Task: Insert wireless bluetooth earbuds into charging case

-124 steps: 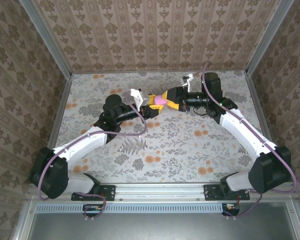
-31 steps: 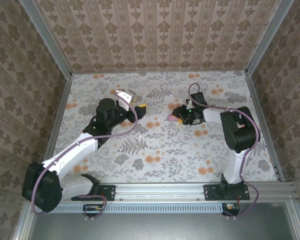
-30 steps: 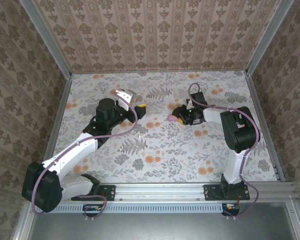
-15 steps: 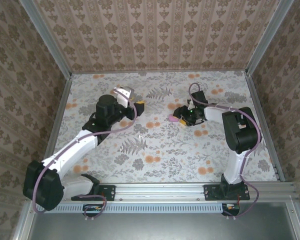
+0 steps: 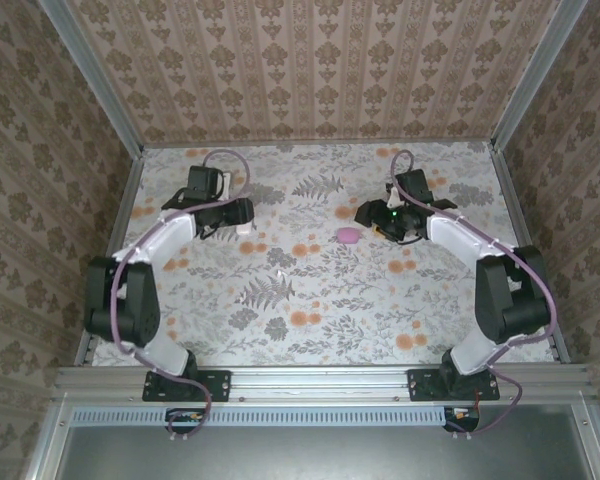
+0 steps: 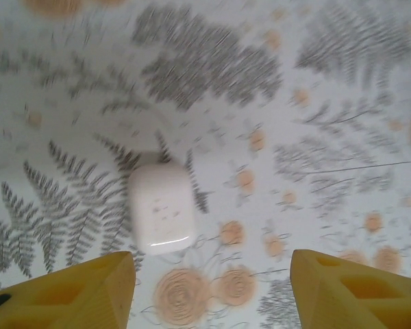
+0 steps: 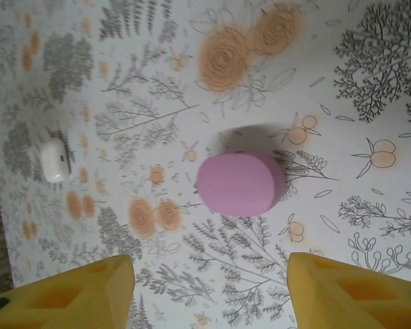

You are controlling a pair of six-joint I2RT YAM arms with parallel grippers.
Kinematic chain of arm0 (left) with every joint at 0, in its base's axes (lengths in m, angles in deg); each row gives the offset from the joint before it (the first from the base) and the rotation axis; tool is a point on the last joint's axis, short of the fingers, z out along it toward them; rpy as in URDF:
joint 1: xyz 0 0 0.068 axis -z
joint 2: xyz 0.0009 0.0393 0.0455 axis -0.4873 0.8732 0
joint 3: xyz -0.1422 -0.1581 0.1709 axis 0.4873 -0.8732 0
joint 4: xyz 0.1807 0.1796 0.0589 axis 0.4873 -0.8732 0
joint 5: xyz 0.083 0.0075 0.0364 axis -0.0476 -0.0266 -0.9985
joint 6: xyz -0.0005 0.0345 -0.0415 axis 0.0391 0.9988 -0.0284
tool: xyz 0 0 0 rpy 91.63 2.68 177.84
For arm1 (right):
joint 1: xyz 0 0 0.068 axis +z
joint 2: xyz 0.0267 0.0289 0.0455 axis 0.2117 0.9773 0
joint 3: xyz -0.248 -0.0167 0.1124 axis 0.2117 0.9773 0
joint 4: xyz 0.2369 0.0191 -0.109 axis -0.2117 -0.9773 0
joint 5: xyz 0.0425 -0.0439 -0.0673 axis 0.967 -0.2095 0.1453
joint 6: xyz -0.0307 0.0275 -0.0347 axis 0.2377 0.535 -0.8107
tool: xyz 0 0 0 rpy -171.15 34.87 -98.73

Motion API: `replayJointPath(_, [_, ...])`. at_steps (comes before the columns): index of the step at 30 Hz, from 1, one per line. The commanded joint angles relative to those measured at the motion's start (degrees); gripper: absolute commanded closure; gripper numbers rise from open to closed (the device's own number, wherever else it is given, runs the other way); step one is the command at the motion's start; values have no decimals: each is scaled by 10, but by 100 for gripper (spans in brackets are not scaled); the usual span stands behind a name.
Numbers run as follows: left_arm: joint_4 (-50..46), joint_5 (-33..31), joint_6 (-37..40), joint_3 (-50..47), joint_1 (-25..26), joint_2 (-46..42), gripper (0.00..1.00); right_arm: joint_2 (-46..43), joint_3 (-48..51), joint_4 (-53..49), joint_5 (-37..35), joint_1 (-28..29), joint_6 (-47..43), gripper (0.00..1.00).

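From the arm bases (image 5: 195,382) the flowered worktop (image 5: 310,330) runs out to a small pink case (image 5: 348,235), which lies flat and shut a little past the middle, with nothing gripping it. A second ago the right end effector (image 7: 210,264) was down on this case. Now it has drawn back toward the far right with its yellow fingers (image 7: 68,288) spread, and the pink case sits below and between them, untouched. That looks like a finished set-down and release. Farther out on the left, the left end effector (image 6: 209,264) has swung away from the middle, where four seconds ago both arms met around the pink case in the air. It now hangs spread over a small white case (image 6: 161,209). The white case lies flat just beyond one fingertip and apart from it, off to one side of the gap rather than centred. My reading is that the two-arm handling is over and the left arm is lining up on the white case, which would need a sideways shift before any pinch. I cannot say which shell is the charging case. Both are shut, so I cannot tell whether the earbuds sit inside either.
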Motion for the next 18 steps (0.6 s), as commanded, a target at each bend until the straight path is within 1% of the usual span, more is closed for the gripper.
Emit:
replayJointPath(1, [-102,17,-18,63,-13,63,39,-39,6,-32,-16,-2,-13,37])
replayJointPath(4, [-172,-14,-4,135,-11,130,38,-61,14,-36,-19,-3,-13,37])
replayJointPath(6, [-200,-31,2,169,-8,158,37,-71,19,-37,-20,-3,-12,37])
replayJointPath(13, [-237,-71,19,213,-1,205,35,-84,29,-40,-20,-6,-7,37])
replayJointPath(18, [-244,-62,29,229,8,225,35,-83,28,-34,-10,-7,1,37])
